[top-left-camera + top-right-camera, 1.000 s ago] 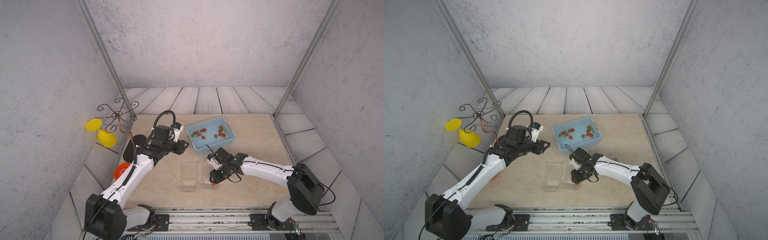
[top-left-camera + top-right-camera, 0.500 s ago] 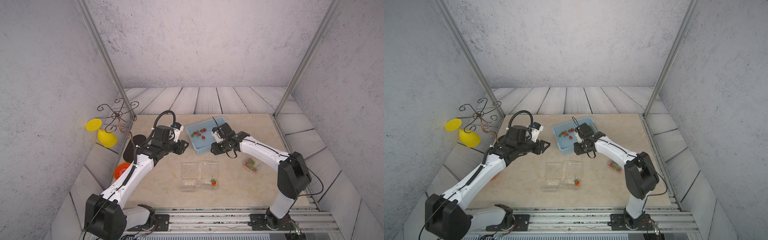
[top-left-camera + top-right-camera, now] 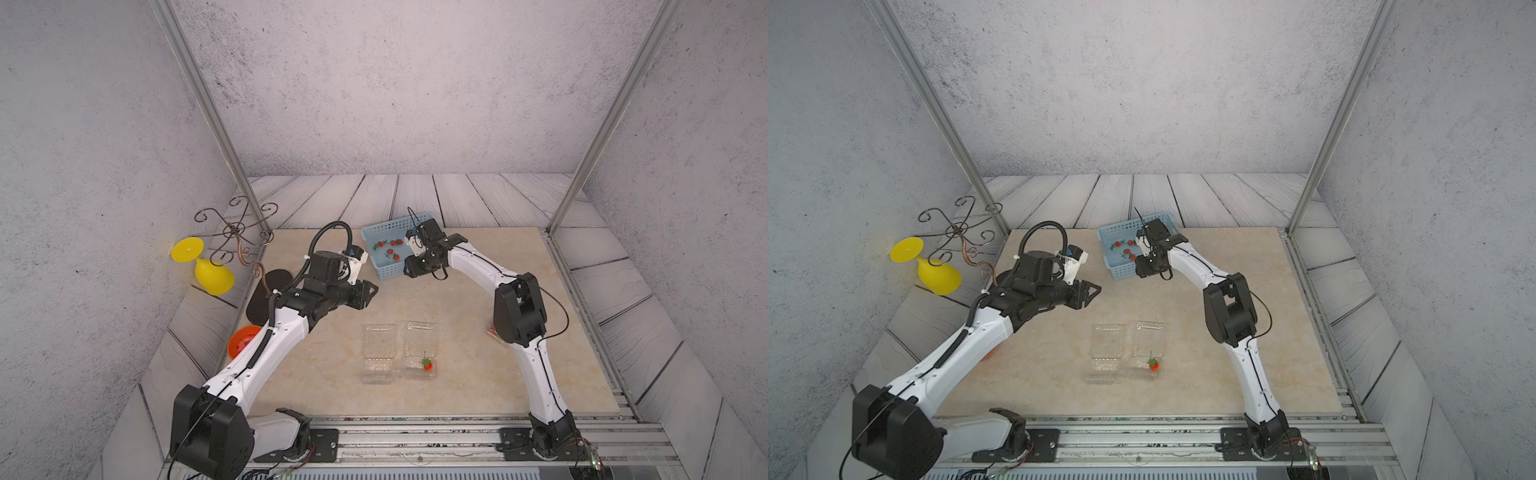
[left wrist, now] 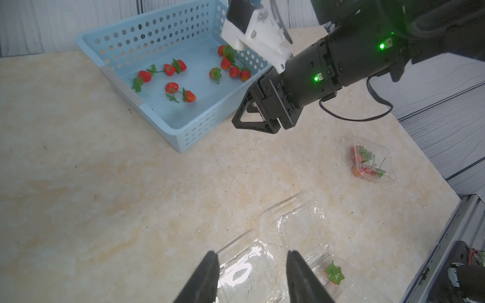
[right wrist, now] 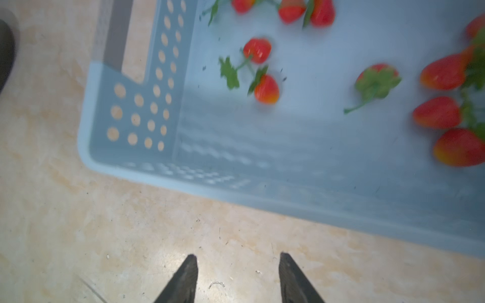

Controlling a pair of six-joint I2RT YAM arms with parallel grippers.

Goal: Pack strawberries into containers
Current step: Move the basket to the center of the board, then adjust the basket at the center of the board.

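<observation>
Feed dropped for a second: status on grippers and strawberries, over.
Left gripper open, empty, short of empty container. Right gripper open, empty, at blue basket rim. One strawberry in neighbouring container; other strawberries in basket and third container. Path clear.

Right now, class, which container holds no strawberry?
The open container on the left arm's side; its neighbour holds one strawberry, the third container several.

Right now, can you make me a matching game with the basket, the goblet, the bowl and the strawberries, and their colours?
Things:
1 basket
2 goblet
3 bowl
4 strawberries

Colours:
A red
B yellow
C light blue
D orange

Pairs: 1-C, 2-B, 3-D, 4-A
</observation>
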